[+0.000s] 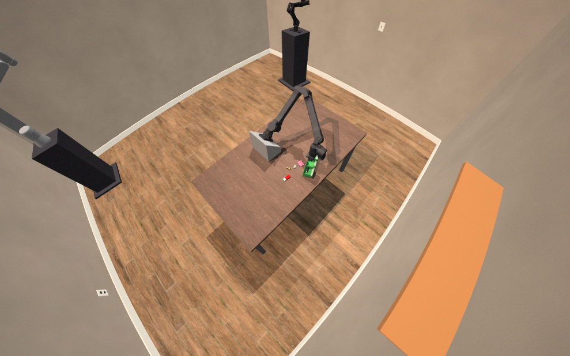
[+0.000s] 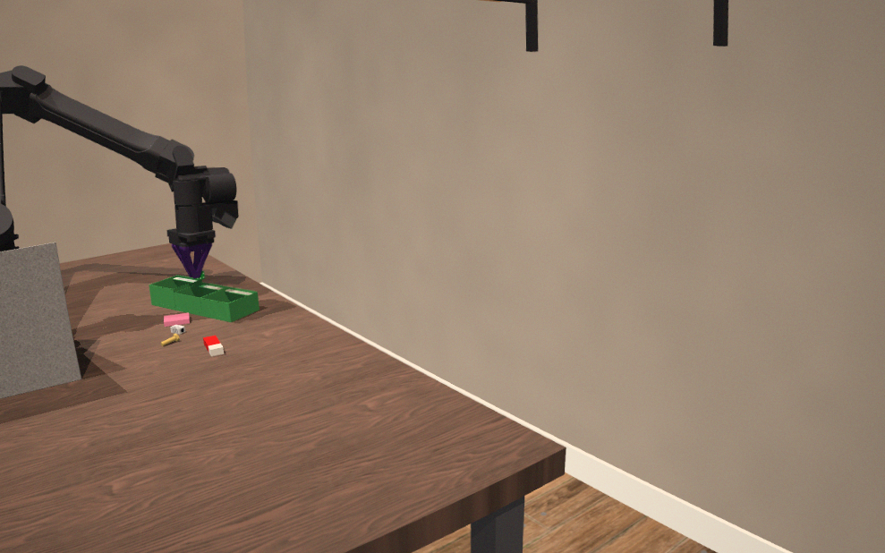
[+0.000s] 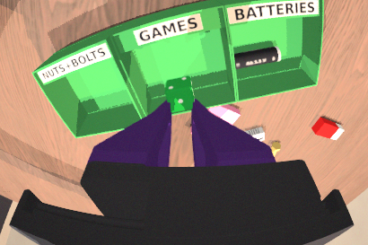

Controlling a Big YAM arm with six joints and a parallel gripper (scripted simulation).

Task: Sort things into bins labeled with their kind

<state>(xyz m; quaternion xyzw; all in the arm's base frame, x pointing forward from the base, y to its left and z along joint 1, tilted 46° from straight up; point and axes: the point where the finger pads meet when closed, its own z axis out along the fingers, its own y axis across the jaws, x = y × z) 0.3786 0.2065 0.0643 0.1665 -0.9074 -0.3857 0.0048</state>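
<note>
My gripper (image 3: 181, 107) (image 2: 191, 272) (image 1: 310, 159) is shut on a small green die (image 3: 179, 94) with its purple fingers. It holds the die just above the middle compartment of the green bin (image 3: 90, 114) (image 2: 206, 310) (image 1: 308, 172). The bin's three labels read NUTS+BOLTS, GAMES and BATTERIES. A black battery (image 3: 257, 56) lies in the BATTERIES compartment. The NUTS+BOLTS compartment looks empty. The bin stands flat on the table.
On the table beside the bin lie a pink block (image 3: 226, 113) (image 2: 176, 319) (image 1: 300, 163), a small white piece (image 3: 257, 131) (image 2: 178, 328), a brass bolt (image 3: 276, 147) (image 2: 170, 339) (image 1: 287, 168) and a red-and-white block (image 3: 328, 127) (image 2: 212, 344) (image 1: 285, 178). A grey wedge (image 2: 5, 322) (image 1: 265, 144) stands at the arm's base.
</note>
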